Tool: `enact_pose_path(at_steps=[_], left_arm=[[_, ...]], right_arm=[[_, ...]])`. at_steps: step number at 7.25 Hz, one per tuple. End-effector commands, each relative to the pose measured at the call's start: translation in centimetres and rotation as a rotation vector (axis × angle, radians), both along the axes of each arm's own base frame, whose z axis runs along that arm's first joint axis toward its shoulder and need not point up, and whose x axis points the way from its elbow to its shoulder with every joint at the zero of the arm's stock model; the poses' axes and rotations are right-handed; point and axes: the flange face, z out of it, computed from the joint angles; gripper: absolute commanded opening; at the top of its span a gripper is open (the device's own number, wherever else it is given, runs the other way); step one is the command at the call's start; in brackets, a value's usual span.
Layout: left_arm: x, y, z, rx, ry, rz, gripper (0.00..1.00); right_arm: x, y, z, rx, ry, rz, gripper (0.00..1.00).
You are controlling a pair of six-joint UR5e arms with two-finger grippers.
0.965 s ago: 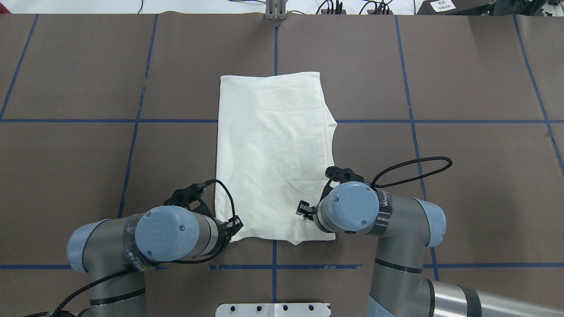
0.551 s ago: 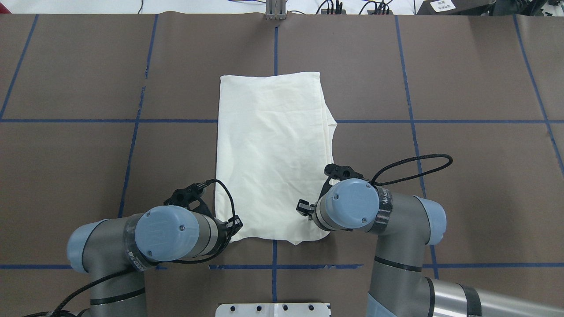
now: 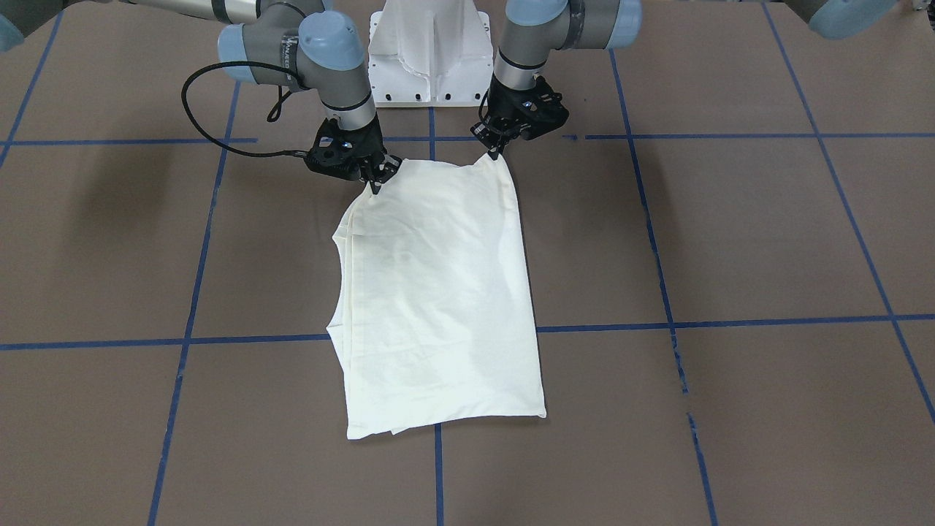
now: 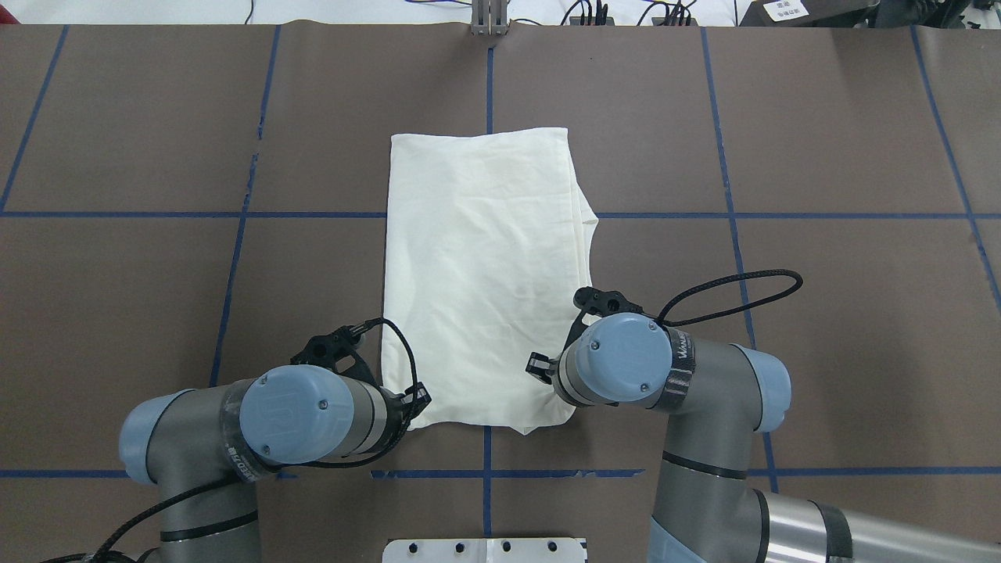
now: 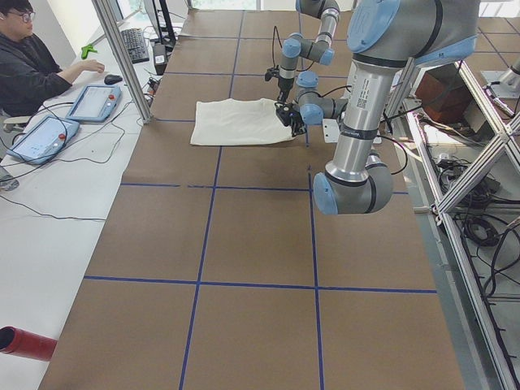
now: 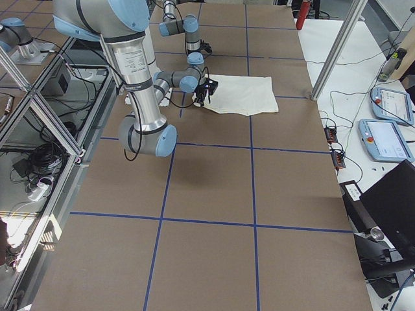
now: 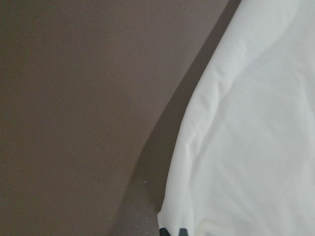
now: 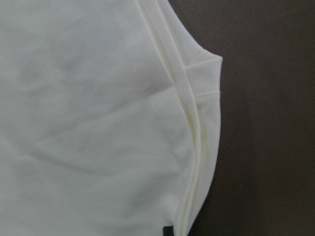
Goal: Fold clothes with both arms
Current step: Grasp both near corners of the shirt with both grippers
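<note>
The cream shirt (image 3: pixel 438 292) lies folded into a long rectangle with its plain side up, in the middle of the brown table (image 4: pixel 821 313). No print shows. My left gripper (image 3: pixel 495 151) is shut on the shirt's near corner on my left side. My right gripper (image 3: pixel 375 184) is shut on the other near corner, which is lifted a little off the table. In the overhead view the shirt (image 4: pixel 485 274) shows, but both pairs of fingertips are hidden under the wrists. The right wrist view shows layered side edges (image 8: pixel 197 128) of the shirt.
The white pedestal base (image 3: pixel 429 51) stands just behind the grippers. Blue tape lines (image 4: pixel 727 215) cross the table. An operator (image 5: pixel 32 73) sits at the far edge with tablets (image 5: pixel 93 101) and an aluminium post (image 5: pixel 122 57).
My right gripper has moved slightly forward and closed on its corner of the shirt, so the shirt's near right edge has drawn in. The left arm has not moved.
</note>
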Motion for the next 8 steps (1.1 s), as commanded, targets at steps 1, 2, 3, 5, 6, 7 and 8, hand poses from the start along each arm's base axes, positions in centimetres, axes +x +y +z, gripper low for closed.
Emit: enact_pose_path(at_steps=[1,2,3,5,6,7,8], left_arm=[[-0.9,0.3,-0.4,-0.001,-0.008,0.002,0.0],[-1.8,1.0,-1.5,0.003,0.002,0.007,0.0],[-2.1,3.0,-2.6,0.006,0.012,0.041,0.0],[-3.9,7.0,-5.4,0.009,0.032,0.105,0.0],[-4.4,7.9,-6.1,0.012,0.042,0.121,0.0],[-5.2,8.0,-6.7,0.014,0.06,0.122,0.0],[-5.2,7.9,-6.7,0.013,0.061,0.122,0.0]], right_arm=[[1.6,0.1,-1.2,0.009,-0.033,0.004,0.0],[2.0,0.3,-1.6,-0.001,-0.046,-0.008,0.0],[3.4,1.1,-1.8,-0.014,-0.069,-0.034,0.0],[6.9,4.0,-3.0,-0.018,-0.128,-0.087,0.0],[8.4,5.3,-3.1,-0.041,-0.15,-0.129,0.0],[8.5,5.9,-3.1,-0.062,-0.157,-0.16,0.0],[7.5,6.4,-3.2,-0.063,-0.156,-0.172,0.0]])
